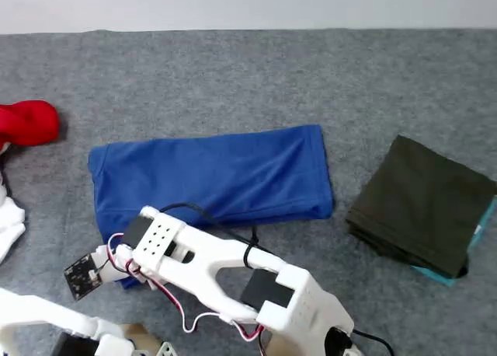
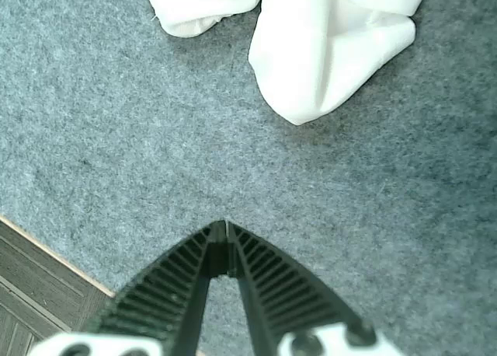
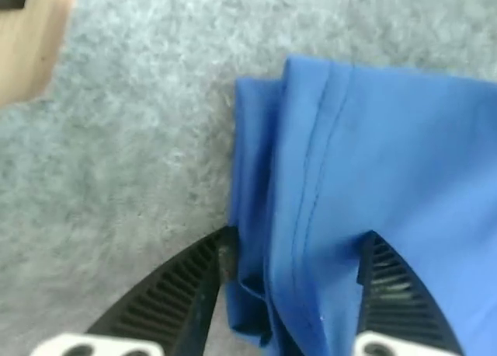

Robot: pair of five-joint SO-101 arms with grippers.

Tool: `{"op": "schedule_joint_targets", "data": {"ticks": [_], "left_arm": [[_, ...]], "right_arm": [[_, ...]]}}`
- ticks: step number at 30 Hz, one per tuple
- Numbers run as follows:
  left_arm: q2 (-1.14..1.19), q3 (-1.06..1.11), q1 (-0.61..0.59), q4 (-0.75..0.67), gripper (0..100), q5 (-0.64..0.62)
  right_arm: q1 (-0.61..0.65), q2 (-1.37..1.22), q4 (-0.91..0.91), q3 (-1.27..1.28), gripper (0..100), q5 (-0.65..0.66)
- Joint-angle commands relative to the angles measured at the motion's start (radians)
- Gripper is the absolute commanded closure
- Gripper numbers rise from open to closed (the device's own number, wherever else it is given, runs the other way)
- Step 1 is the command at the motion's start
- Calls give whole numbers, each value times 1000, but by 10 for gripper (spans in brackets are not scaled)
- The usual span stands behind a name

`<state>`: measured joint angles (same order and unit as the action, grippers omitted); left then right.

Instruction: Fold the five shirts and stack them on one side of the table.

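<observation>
We see blue shirt (image 1: 210, 173) lying flat in centre. Dark folded shirt (image 1: 423, 204) at right. White shirt (image 2: 326, 53) at left. Right claw (image 3: 299, 251) spread, straddling blue shirt's near-left corner. Left claw (image 2: 226, 243) pressed together, hovering near white shirt.

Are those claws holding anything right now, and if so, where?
Nothing is clamped. The right gripper stands open astride a corner of the blue shirt, at its folded edge. The left gripper is shut and empty.

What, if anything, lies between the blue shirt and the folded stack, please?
Nothing visible: bare grey mat separates the blue shirt from the dark folded stack. The right gripper, jaws open, straddles the shirt's edge.
</observation>
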<state>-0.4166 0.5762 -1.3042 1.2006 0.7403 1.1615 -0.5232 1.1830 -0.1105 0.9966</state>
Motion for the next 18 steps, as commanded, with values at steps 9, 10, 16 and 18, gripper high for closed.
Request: {"op": "schedule_joint_targets", "data": {"ticks": [9,10,16,18], "left_arm": [[-31,1,3,-51,995,8],[-31,1,3,-51,995,8],[-31,1,3,-51,995,8],[-31,1,3,-51,995,8]], "right_arm": [[7,-87,-2,-132,818,31],[7,-91,-2,-135,822,31],[7,-96,-8,-137,823,31],[7,-91,-10,-137,823,31]]}}
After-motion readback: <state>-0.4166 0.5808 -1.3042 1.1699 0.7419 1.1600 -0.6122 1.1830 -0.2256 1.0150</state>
